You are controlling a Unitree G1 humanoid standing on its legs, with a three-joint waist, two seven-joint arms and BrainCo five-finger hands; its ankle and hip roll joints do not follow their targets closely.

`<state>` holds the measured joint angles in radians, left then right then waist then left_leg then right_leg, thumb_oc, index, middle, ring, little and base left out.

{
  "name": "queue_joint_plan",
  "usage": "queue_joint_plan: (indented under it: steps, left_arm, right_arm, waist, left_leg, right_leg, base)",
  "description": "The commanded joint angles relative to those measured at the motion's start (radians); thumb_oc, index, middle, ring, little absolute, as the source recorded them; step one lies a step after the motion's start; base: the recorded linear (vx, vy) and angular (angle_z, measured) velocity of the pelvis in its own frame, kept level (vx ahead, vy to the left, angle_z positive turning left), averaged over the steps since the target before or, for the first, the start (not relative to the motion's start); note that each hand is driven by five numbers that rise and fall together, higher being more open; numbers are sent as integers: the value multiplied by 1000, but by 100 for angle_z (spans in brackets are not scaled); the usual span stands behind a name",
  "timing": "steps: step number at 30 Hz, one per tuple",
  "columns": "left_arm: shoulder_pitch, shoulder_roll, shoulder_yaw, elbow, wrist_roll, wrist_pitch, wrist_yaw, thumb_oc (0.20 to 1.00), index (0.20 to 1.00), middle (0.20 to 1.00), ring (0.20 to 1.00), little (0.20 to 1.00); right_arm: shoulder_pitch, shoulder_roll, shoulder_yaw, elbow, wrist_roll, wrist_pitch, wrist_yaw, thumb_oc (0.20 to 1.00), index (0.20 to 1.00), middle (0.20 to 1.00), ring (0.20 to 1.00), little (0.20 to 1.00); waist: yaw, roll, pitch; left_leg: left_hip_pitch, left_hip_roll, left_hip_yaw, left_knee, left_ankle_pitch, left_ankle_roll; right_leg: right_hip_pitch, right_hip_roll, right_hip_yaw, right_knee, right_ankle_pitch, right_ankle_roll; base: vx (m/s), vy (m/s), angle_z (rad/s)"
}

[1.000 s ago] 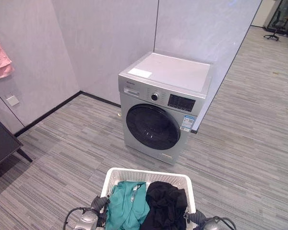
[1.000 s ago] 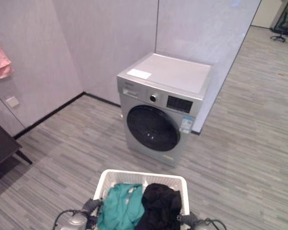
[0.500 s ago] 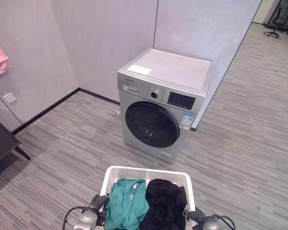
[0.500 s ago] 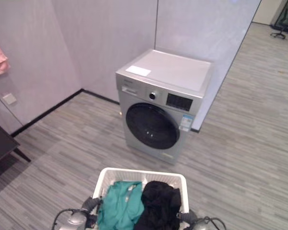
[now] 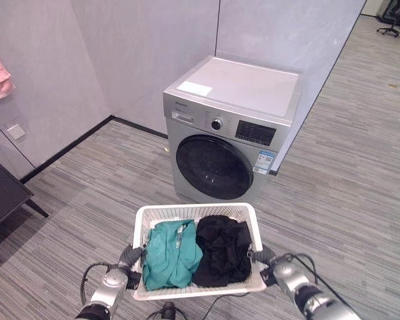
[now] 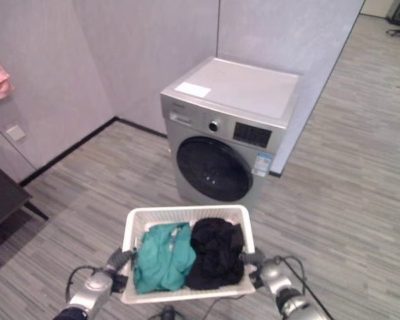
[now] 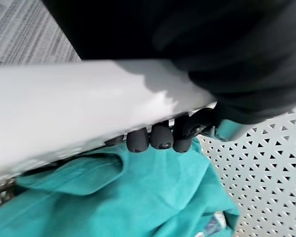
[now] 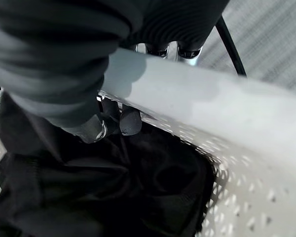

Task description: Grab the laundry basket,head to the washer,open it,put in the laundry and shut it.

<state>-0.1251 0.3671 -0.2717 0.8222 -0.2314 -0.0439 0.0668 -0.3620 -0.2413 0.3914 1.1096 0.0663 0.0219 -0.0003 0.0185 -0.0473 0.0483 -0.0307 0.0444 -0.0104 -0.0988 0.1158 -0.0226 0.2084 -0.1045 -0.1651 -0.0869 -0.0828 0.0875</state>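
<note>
Fingers [image 7: 158, 138] of the left hand [image 5: 129, 257] are hooked through the handle opening under the left rim of the white laundry basket [image 5: 237, 211], dark tips curled inside against the perforated wall; the right hand [image 5: 265, 255] does the same on the right rim, its fingertips [image 8: 129, 121] tucked in above the black clothing. Both hands are closed round the rim, so the basket hangs between them, near the robot and off the floor as far as I can judge.

Inside lie a teal garment [image 5: 170, 253] on the left and a black garment [image 5: 220, 248] on the right, both loosely heaped. The load looks light and soft (nothing in it seems likely to shift hard). The basket itself is thin plastic, stiff enough along the rolled rim but probably flexible in the walls, so the rim at the two short sides is the sound place to hold.

Beyond it, toward the far wall, stands the silver washer [image 5: 253, 87], its round dark door [image 5: 213, 167] shut and facing the robot, just past the basket's far edge.
</note>
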Motion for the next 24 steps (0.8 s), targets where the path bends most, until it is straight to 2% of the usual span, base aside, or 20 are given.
queue_joint_plan:
  steps: [1,5,7,9,14,17,18,24]
  left_arm:
    - [-191,21,-42,-34,-56,-58,13,200,200,200,200,200]
    - [-191,21,-42,-34,-56,-58,13,200,200,200,200,200]
    - [-231,28,-55,-50,-86,-52,22,200,200,200,200,200]
    - [-241,105,-15,-223,-101,-53,40,200,200,200,200,200]
    - [-179,145,42,-341,-112,-55,36,200,200,200,200,200]
    - [-121,189,118,-452,-91,-61,32,200,200,200,200,200]
    - [-105,214,154,-499,-78,-64,30,200,200,200,200,200]
    - [-93,258,215,-572,-38,-65,24,200,200,200,200,200]
  right_arm:
    - [-135,-79,47,25,14,-17,-34,200,200,200,200,200]
    - [-135,-79,47,25,14,-17,-34,200,200,200,200,200]
    - [-219,-71,58,43,45,-2,-39,200,200,200,200,200]
    - [-319,-120,72,-58,79,12,-34,200,200,200,200,200]
    - [-302,-159,53,-135,89,17,-16,200,200,200,200,200]
    - [-258,-231,1,-274,100,10,2,200,200,200,200,200]
    - [-228,-285,-32,-362,85,8,12,200,200,200,200,200]
    - [-130,-378,-136,-537,63,4,29,200,200,200,200,200]
  waist:
    - [60,33,9]
    - [60,33,9]
    - [64,31,14]
    - [69,15,37]
    - [72,3,40]
    - [72,-14,49]
    - [67,-17,52]
    - [50,-16,50]
  left_leg:
    - [100,89,39,12,-118,-75]
    - [100,89,39,12,-118,-75]
    - [95,90,37,12,-114,-75]
    - [92,92,41,12,-110,-73]
    - [102,92,55,12,-115,-68]
    - [100,76,71,45,-135,-53]
    - [91,60,76,69,-156,-41]
    - [93,19,93,93,-195,2]
  right_leg:
    - [-87,-84,-61,0,78,68]
    - [-87,-84,-61,0,78,68]
    - [-90,-84,-61,0,81,67]
    - [-100,-76,-48,0,89,70]
    - [-98,-80,-39,0,93,75]
    - [-96,-98,-26,2,105,84]
    - [-108,-115,-17,19,112,94]
    - [-168,-168,17,120,121,120]
  base:
    - [0,0,0]
    - [-2,0,-1]
    - [-29,10,-1]
    - [-81,58,-8]
    - [-12,49,-14]
    - [-39,137,-13]
    - [-49,150,-25]
    - [-22,183,-14]
